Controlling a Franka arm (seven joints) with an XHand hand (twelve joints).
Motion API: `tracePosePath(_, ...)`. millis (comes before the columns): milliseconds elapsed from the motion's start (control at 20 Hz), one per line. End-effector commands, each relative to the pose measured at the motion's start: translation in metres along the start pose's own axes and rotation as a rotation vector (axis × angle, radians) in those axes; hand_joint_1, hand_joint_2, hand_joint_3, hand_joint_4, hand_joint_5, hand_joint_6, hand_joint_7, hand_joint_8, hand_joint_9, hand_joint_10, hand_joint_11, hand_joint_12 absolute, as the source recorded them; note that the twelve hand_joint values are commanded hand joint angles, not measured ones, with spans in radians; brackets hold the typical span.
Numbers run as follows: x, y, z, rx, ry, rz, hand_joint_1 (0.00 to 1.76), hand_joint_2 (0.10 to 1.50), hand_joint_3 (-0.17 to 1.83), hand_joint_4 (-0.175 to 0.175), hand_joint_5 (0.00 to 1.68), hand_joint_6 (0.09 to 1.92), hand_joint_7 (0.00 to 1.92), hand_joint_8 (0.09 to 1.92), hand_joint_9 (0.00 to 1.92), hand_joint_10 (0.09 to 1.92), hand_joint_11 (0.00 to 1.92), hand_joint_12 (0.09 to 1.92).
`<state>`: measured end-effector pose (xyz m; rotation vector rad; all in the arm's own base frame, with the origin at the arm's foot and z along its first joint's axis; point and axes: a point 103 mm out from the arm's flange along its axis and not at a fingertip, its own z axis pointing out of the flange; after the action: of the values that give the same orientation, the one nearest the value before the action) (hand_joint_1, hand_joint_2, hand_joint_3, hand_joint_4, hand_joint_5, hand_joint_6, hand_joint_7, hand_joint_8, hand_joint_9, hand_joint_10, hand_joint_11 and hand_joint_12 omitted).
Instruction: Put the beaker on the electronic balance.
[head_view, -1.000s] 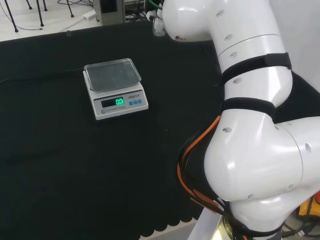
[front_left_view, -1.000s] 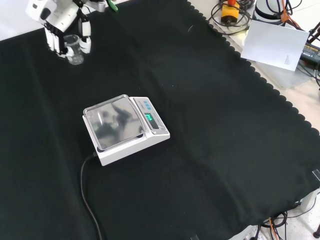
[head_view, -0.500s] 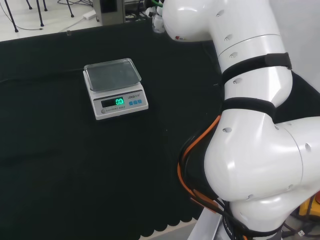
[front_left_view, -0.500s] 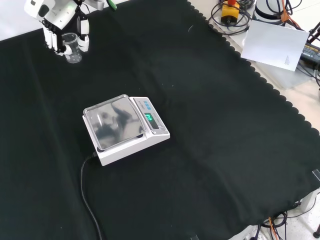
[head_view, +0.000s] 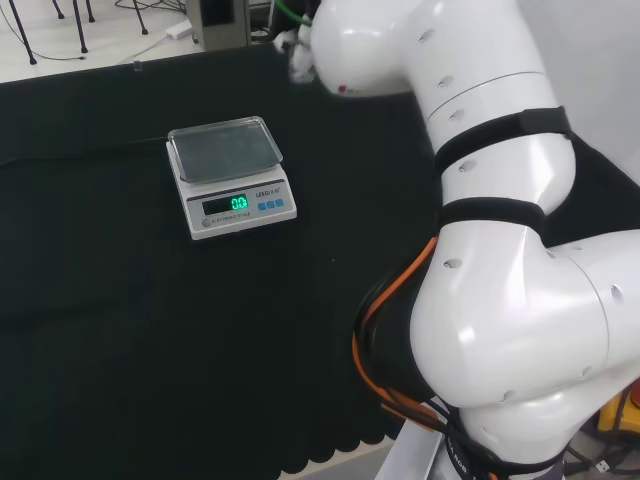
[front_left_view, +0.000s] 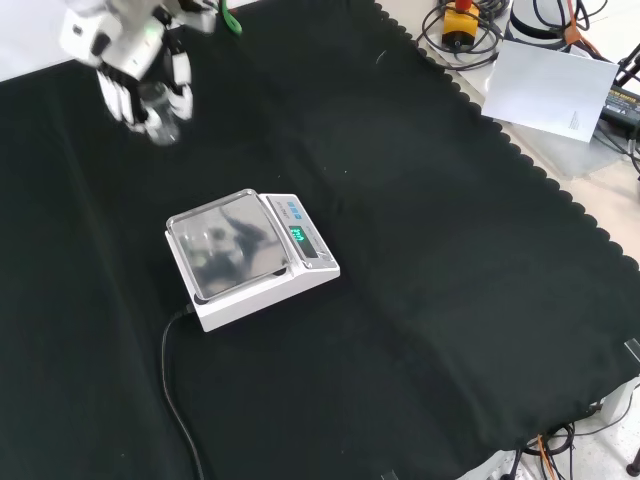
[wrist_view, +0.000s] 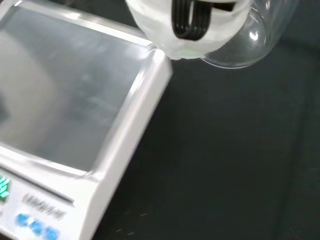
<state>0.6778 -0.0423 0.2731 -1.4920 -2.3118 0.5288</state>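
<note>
- In the front view the hand (front_left_view: 135, 70) hung at the upper left, fingers curled round the clear beaker (front_left_view: 160, 110), which it held clear of the black cloth.
- The electronic balance (front_left_view: 250, 258) sat on the counter (front_left_view: 450, 300) well apart from the beaker, nearer the camera, its steel pan bare and its green display lit.
- From the wrist, the beaker's (wrist_view: 250, 40) glass base showed beside the balance's (wrist_view: 75, 125) pan corner, not over it.
- A black cable (front_left_view: 175, 400) ran from the balance toward the front edge.

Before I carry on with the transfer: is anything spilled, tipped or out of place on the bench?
Nothing stands out. The hand holds the beaker clear of the cloth, and the balance sits flat with its pan bare.
</note>
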Motion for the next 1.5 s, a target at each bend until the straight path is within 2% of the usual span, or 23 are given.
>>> tracePosePath(50, 0.056, 0.032, 0.051, 0.13, -0.026, -0.164, 1.5, 1.12, 0.0, -0.175, 0.85, 1.19, 0.72, 1.17, 1.04, 1.03, 0.88, 1.35)
tracePosePath(200, 0.057, 0.034, 0.053, 0.138, -0.027, -0.165, 1.5, 1.12, 0.0, -0.175, 0.85, 1.19, 0.73, 1.17, 1.04, 1.03, 0.88, 1.35)
tracePosePath(500, 0.057, 0.03, 0.046, 0.101, -0.033, -0.161, 1.5, 1.12, 0.0, -0.175, 0.85, 1.19, 0.73, 1.17, 1.04, 1.03, 0.88, 1.35)
tracePosePath(950, 0.071, 0.034, 0.037, 0.074, -0.062, -0.194, 1.5, 1.12, 0.0, -0.175, 0.85, 1.19, 0.73, 1.17, 1.05, 1.04, 0.88, 1.34)
tracePosePath(1500, 0.088, 0.051, 0.039, 0.045, -0.087, -0.234, 1.5, 1.12, 0.0, -0.175, 0.85, 1.19, 0.73, 1.17, 1.05, 1.03, 0.88, 1.35)
